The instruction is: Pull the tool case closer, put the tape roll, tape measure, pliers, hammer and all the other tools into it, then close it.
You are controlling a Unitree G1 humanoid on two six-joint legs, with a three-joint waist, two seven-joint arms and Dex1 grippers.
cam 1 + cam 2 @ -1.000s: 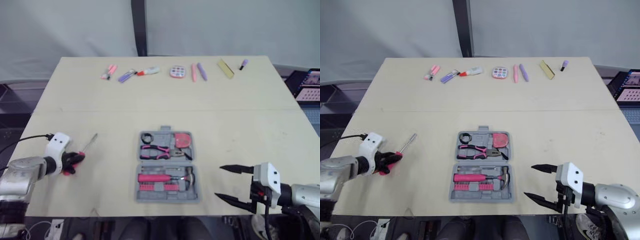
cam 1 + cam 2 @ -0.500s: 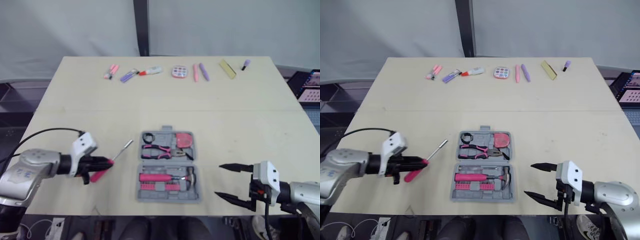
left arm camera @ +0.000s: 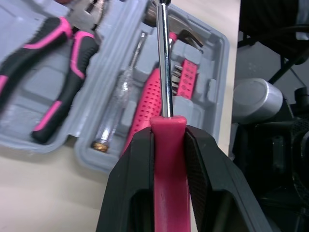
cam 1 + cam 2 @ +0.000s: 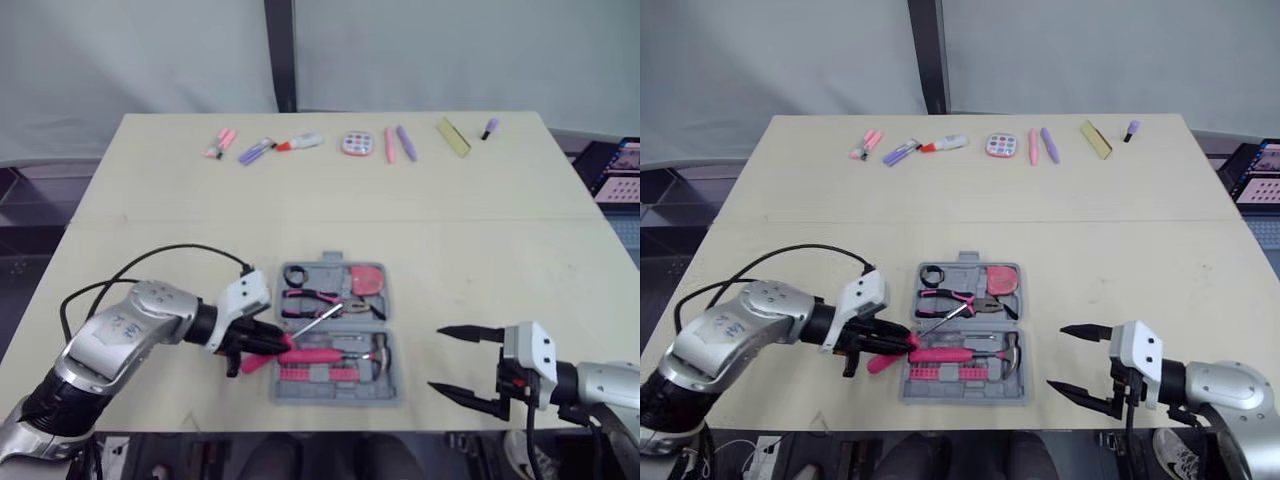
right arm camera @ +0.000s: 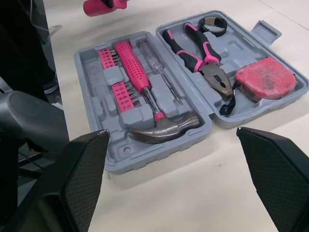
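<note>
The left gripper (image 3: 168, 139) has its jaws clamped on the front end of the pink plastic handle of the steel-shafted screwdriver (image 3: 164, 72). The shaft points out over the open grey plastic tool case (image 4: 325, 274), which lies on the pale wooden table (image 4: 500, 250) near its front edge. Expect three faults. First, the grip sits close to the shaft, so the handle may pivot in the jaws if the tip strikes the moulding. Second, if you release with the screwdriver lying across the pink-handled hammer (image 5: 130, 60) or the pink-and-black pliers (image 5: 193, 46), the lid will probably not shut. Third, a downward or sideways push with the tip may slide the case, as nothing braces it. The right gripper (image 4: 437, 360) hangs empty, jaws wide apart, to the right of the case and apart from it. You cannot make out which recess is free, since the clear-handled tester (image 5: 157, 67) already fills the slot beside the hammer. Whether the tip touches the pliers cannot be told. The rear of the handle is hidden between the fingers in the left wrist view. The row of small pink, purple and yellow objects (image 4: 355, 144) at the far edge is too small to identify.
</note>
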